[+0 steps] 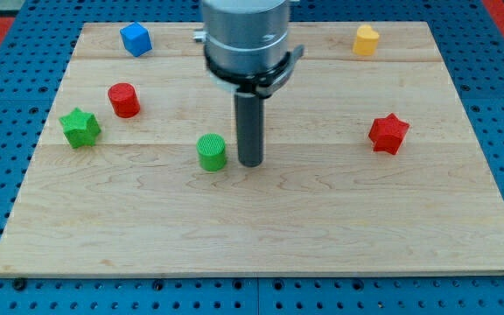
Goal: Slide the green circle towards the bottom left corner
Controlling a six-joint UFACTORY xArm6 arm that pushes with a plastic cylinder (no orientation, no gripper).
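My tip (250, 164) rests on the tabletop (322, 227) a little below the middle of the board. There is no gripper here to open or close, only the straight dark rod, and it holds nothing. The green circle (212, 152) stands just beside the tip at 9 o'clock, with a thin gap showing between them, so I judge they are near but not touching.

The circle looks like a small, stiff, light plastic cylinder that should slide easily on smooth wood. Being round, it may roll off the rod if struck off-centre. There is nothing to take hold of; the push should land on its 1 to 2 o'clock side, square through its centre, to send it toward 8 o'clock.

Farther out lie a red cylinder (124, 100) and green star (80, 128) at 10 o'clock, a blue cube (136, 39), a yellow block (367, 40) and a red star (388, 133).
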